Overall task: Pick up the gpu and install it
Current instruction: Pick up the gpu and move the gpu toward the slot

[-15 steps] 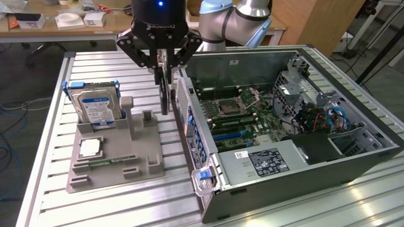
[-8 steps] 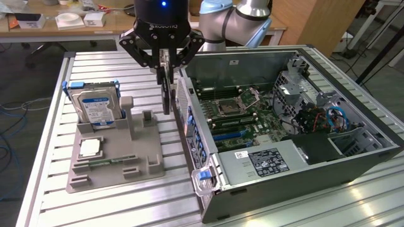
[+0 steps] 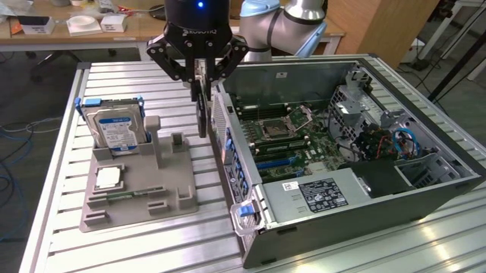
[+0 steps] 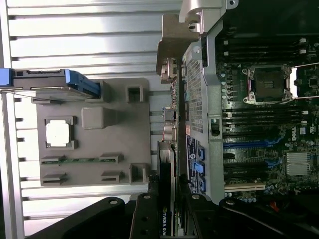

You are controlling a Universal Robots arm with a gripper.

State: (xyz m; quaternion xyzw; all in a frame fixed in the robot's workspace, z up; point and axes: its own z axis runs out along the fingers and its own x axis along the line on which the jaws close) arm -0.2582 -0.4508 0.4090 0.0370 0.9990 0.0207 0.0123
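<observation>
The gpu point(image 3: 202, 114), a thin dark card, hangs edge-down from my gripper point(image 3: 200, 79), which is shut on its upper part. It hovers above the table between the grey fixture tray point(image 3: 136, 187) and the rear wall of the open computer case point(image 3: 227, 142). In the wrist view the gpu point(image 4: 166, 189) runs edge-on between my gripper's black fingers point(image 4: 144, 214), and its silvery bracket point(image 4: 172, 50) sits at the far end, close to the case's rear panel. The motherboard point(image 3: 288, 131) lies exposed inside the case, with blue expansion slots point(image 3: 274, 162) near its lower part.
The tray holds an upright hard drive point(image 3: 114, 128) in a blue frame, a processor chip point(image 3: 108, 177) and a green memory stick point(image 3: 125, 195). A power supply point(image 3: 322, 193) fills the case's near corner. A desk with small boxes point(image 3: 83, 25) stands behind the slatted table.
</observation>
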